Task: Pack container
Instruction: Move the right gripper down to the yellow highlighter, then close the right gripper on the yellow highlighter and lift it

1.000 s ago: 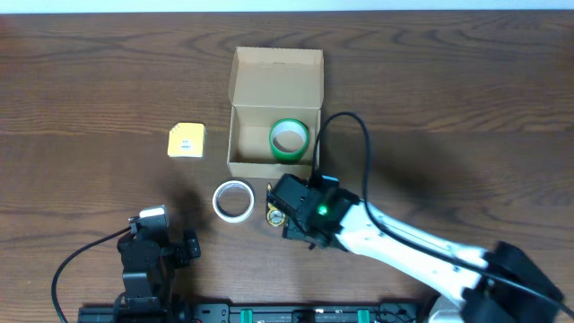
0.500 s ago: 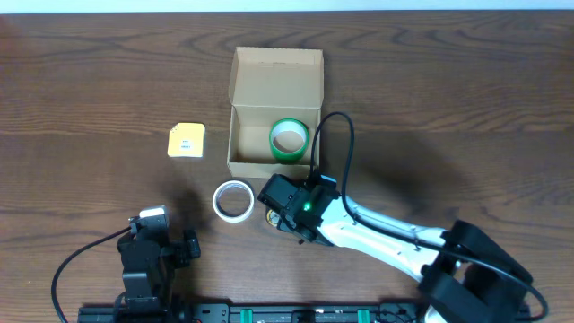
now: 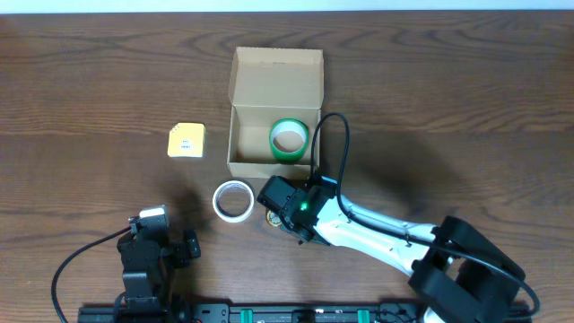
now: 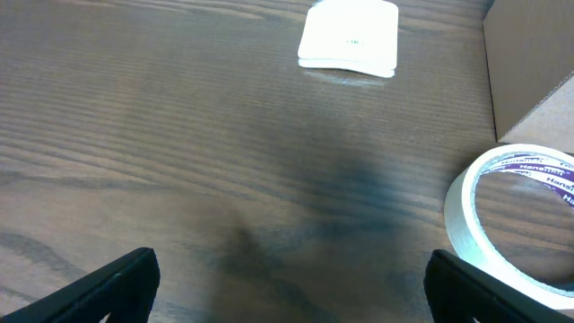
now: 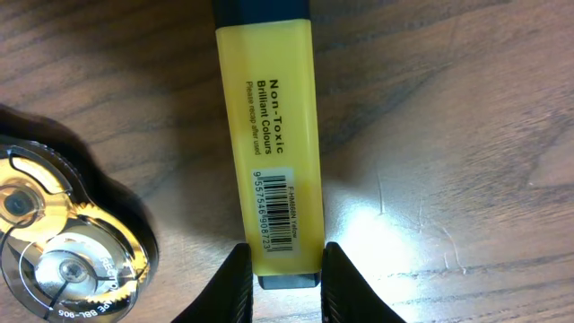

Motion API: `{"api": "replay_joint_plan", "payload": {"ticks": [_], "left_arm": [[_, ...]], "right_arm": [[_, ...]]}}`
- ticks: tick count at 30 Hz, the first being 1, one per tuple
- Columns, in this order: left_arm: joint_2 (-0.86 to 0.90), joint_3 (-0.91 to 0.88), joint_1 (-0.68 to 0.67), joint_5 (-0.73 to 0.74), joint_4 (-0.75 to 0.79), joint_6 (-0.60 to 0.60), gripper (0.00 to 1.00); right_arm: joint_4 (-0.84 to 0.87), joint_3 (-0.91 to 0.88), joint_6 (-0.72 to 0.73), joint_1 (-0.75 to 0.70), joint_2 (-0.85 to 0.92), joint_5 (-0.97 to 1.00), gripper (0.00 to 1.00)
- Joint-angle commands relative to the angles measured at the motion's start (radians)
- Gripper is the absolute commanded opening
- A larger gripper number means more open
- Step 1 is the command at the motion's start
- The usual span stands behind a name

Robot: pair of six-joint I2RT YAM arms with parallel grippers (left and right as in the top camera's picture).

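Observation:
The container (image 3: 276,90), a tan cardboard box with its flap lid standing open, sits at the table's centre with a green tape roll (image 3: 289,139) inside. Just in front of it, my right gripper (image 3: 281,206) is low over the table. In the right wrist view its fingers (image 5: 235,285) press both sides of a yellow highlighter (image 5: 269,135) near its dark end, so my right gripper (image 5: 289,280) is shut on it. My left gripper (image 4: 289,289) hangs open over bare wood, holding nothing.
A white tape roll (image 3: 233,199) lies left of the right gripper and shows again as the white tape roll (image 4: 516,224). A clear round tape dispenser (image 5: 54,242) rests beside the highlighter. A small yellow pad (image 3: 186,141) lies left of the box. The left arm (image 3: 148,256) is at the near left edge.
My right gripper has shifted a little left and its fingers have closed onto the yellow highlighter. The left arm has not moved.

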Motion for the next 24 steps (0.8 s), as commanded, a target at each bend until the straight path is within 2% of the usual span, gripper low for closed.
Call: {"api": "replay_joint_plan", "payload": {"ticks": [1,8,20,22,24], "left_arm": [[-0.006,-0.011,-0.004,-0.002,-0.025,-0.007,0.95],[-0.006,-0.011,-0.004,-0.002,-0.025,-0.007,0.95],[-0.006,-0.011,-0.004,-0.002,-0.025,-0.007,0.95],[-0.006,-0.011,-0.004,-0.002,-0.025,-0.007,0.95],[-0.006,-0.011,-0.004,-0.002,-0.025,-0.007,0.95]], "right_arm": [[-0.015,-0.003,-0.033,0.005,0.009,0.016,0.14],[-0.086,0.005,-0.058,0.005,-0.017,-0.039,0.10],[-0.216,0.005,-0.064,0.008,-0.213,-0.032,0.09],[-0.216,0.005,-0.080,0.008,-0.233,-0.009,0.12],[-0.216,0.005,-0.107,0.008,-0.234,0.014,0.22]]}}
